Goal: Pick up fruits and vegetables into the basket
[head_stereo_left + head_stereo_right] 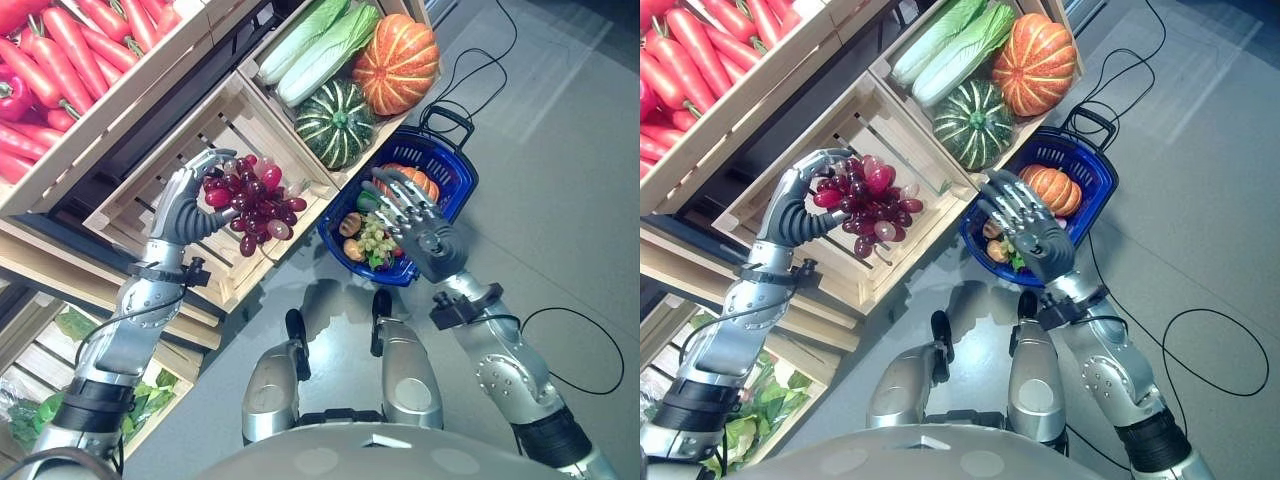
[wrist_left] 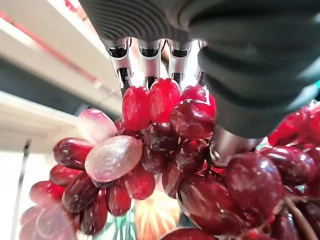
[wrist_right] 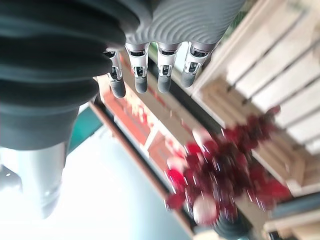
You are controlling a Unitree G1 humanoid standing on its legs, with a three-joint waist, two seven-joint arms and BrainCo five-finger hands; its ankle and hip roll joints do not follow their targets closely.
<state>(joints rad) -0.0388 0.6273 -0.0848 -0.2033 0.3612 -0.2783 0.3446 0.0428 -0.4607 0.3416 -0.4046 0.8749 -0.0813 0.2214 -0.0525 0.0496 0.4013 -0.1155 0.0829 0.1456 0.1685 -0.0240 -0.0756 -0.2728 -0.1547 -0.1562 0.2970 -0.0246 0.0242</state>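
Observation:
My left hand [image 1: 185, 210] is shut on a bunch of red grapes [image 1: 255, 203], held up in front of an empty wooden crate [image 1: 190, 170]. The left wrist view shows the grapes [image 2: 150, 155] hanging right under my curled fingers [image 2: 145, 60]. A blue basket [image 1: 452, 165] stands on the floor to the right; it holds a small orange pumpkin [image 1: 410, 180], green grapes [image 1: 375, 240] and other small fruit. My right hand [image 1: 420, 230] hovers open over the basket's near side, fingers spread. In the right wrist view the straight fingers [image 3: 150, 70] point toward the red grapes [image 3: 220, 170].
A crate behind the basket holds an orange pumpkin [image 1: 397, 62], a striped green squash [image 1: 335, 122] and napa cabbages [image 1: 320, 40]. The upper shelf carries carrots [image 1: 70, 50] and a red pepper [image 1: 12, 92]. Leafy greens [image 1: 140, 400] lie in a low crate at left. Grey floor lies right.

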